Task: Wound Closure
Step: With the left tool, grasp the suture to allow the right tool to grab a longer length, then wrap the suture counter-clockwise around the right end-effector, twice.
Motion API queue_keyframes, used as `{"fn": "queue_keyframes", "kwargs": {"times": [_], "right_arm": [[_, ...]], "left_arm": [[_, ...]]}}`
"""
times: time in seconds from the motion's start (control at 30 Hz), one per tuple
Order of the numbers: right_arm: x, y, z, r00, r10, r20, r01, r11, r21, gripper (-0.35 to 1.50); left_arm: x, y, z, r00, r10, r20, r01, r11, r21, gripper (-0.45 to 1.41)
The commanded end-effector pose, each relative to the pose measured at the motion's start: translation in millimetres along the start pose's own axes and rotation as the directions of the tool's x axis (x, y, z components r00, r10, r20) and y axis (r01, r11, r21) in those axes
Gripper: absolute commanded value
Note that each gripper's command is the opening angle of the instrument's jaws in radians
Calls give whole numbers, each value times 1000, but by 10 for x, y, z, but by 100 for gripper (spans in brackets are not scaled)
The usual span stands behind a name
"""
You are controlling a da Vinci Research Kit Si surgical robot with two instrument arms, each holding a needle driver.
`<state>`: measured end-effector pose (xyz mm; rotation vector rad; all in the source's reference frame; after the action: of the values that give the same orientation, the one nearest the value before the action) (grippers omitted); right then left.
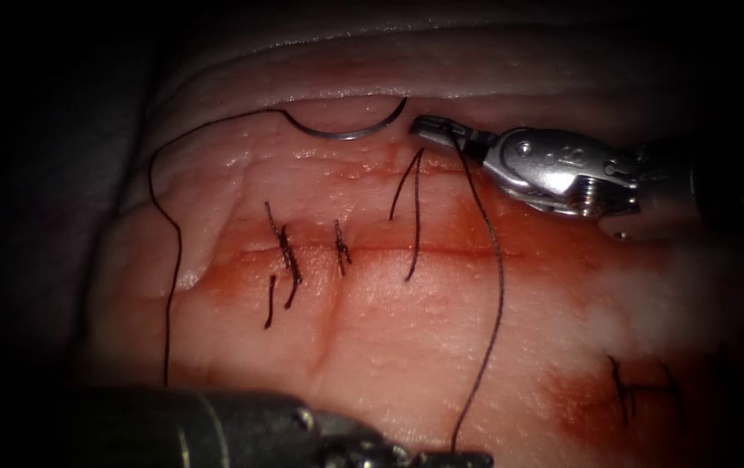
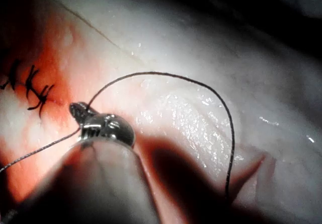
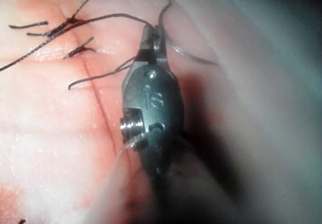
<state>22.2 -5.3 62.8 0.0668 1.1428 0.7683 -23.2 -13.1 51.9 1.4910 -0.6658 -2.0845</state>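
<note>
Jaws of the right tool point(image 1: 424, 130) were clamped on the thread point(image 1: 495, 286) above the cut point(image 1: 441, 251) in the tissue point(image 1: 407, 347); the left tool point(image 1: 441, 457) gripped it too — seen plainly from its wrist. Free on the tissue — the needle point(image 1: 346, 133) lay beside the right tool.

The tissue point(image 1: 389, 321) is seen as wet, glossy and uneven, smeared with shiny red fluid point(image 1: 476, 234). The right claw point(image 1: 428, 128) is polished bright metal; the needle point(image 1: 346, 132) is thin smooth steel. The thread point(image 1: 498, 295) is dark, matt and finely braided, like the cut ends of thread point(image 1: 285, 251).
</note>
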Motion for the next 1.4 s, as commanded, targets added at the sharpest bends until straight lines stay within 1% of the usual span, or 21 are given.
{"fn": "queue_keyframes", "kwargs": {"times": [0.03, 0.07, 0.2, 0.23, 0.27, 0.33, 0.4, 0.5, 0.53, 0.63, 0.77, 0.87, 0.93, 0.97, 1.07, 1.17, 1.2, 1.23, 1.3, 1.33, 1.4], "right_arm": [[-4, -6, 5, 1000, 0, -2, 0, 1000, 5, -35], [-4, -11, -1, 1000, -1, -4, 1, 1000, 14, -35], [-3, -21, -14, 1000, -4, -5, 4, 999, 35, -35], [-3, -23, -17, 1000, -4, -5, 4, 999, 38, -8], [-2, -24, -20, 1000, -4, -5, 4, 999, 41, 14], [-1, -27, -26, 1000, -27, -6, 27, 999, 45, 76], [3, -26, -32, 994, -105, -12, 106, 993, 46, 131], [6, -26, -39, 995, -103, -9, 104, 993, 55, 136], [11, -24, -48, 995, -103, -7, 104, 993, 64, 143], [16, -24, -54, 994, -110, -7, 110, 991, 70, 148], [28, -21, -66, 991, -134, -8, 134, 988, 83, 148], [41, -15, -77, 991, -131, -4, 131, 987, 95, 148], [55, -7, -86, 991, -135, -15, 136, 986, 97, 148], [55, -7, -86, 991, -135, -15, 136, 986, 97, 148], [76, 9, -95, 987, -156, -34, 159, 983, 90, 148], [84, 12, -91, 988, -150, -42, 153, 985, 77, 146], [86, 11, -86, 987, -154, -40, 156, 985, 70, 113], [86, 11, -86, 987, -154, -40, 156, 985, 70, 113], [90, 11, -77, 988, -148, -39, 151, 987, 58, 12], [94, 12, -67, 988, -155, -29, 156, 987, 41, -35], [96, 13, -61, 982, -187, -25, 187, 982, 26, -35]], "left_arm": [[-1, 4, 6, 1000, 0, 2, 0, 1000, 3, -45], [-6, -9, -20, 999, -26, 27, 25, 999, 25, -45], [-17, -36, -70, 996, -46, 72, 40, 996, 83, -45], [-19, -42, -79, 996, -44, 80, 37, 995, 91, -45], [-20, -47, -87, 995, -42, 86, 33, 995, 98, -45], [-23, -58, -102, 994, -43, 99, 31, 992, 119, -45], [-28, -74, -121, 992, -41, 122, 22, 988, 151, -45], [-31, -82, -130, 990, -43, 137, 20, 986, 164, -45], [-34, -88, -139, 987, -44, 152, 17, 984, 177, -45], [-36, -91, -142, 986, -43, 161, 13, 983, 182, -45], [-40, -93, -144, 984, -37, 174, 4, 982, 186, -45], [-42, -93, -144, 983, -40, 179, 6, 982, 188, -45], [-44, -94, -146, 982, -36, 184, 1, 982, 188, -45], [-44, -94, -146, 982, -36, 184, 1, 982, 188, -45], [-45, -95, -148, 982, -37, 184, 2, 982, 190, -45], [-45, -95, -147, 983, -36, 179, 1, 981, 192, -45], [-44, -95, -145, 983, -36, 178, 1, 981, 193, -45], [-44, -95, -145, 983, -36, 178, 1, 981, 193, -45], [-44, -96, -143, 983, -30, 179, -5, 981, 192, -45], [-44, -97, -141, 984, -24, 179, -11, 981, 192, -45], [-44, -97, -141, 984, -24, 176, -11, 981, 193, -45]]}}
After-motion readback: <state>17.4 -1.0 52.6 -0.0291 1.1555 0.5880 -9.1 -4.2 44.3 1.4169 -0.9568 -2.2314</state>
